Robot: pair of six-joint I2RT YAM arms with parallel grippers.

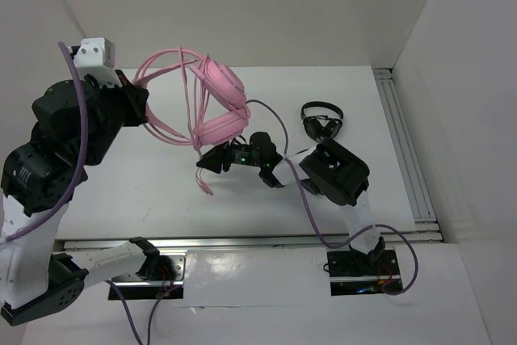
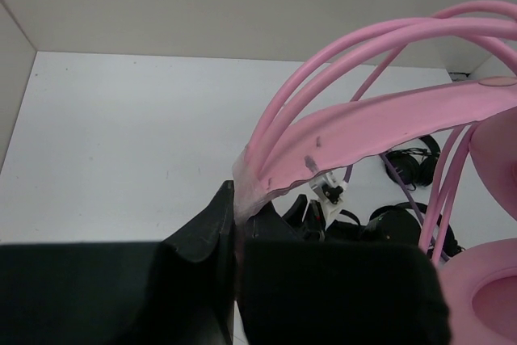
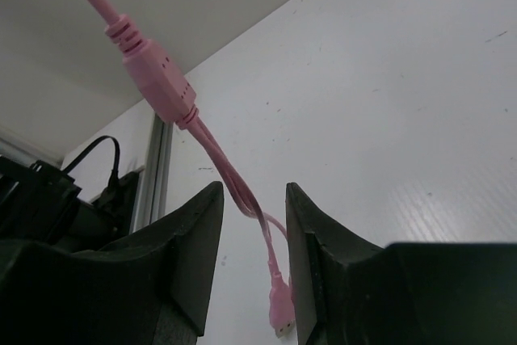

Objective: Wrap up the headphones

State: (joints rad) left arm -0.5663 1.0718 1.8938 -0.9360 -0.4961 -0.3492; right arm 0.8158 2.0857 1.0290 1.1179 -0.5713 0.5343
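dangling headphones [image 1: 224, 85] in left hand [image 2: 237, 204]

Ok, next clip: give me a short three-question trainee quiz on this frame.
1. True or false: the left hand is shut on the headband.
2. What runs through the open right hand? A) cable B) strap C) pen
3. Fill in: the headphones are held ___ the table.
Key: 1 true; 2 A; 3 above.
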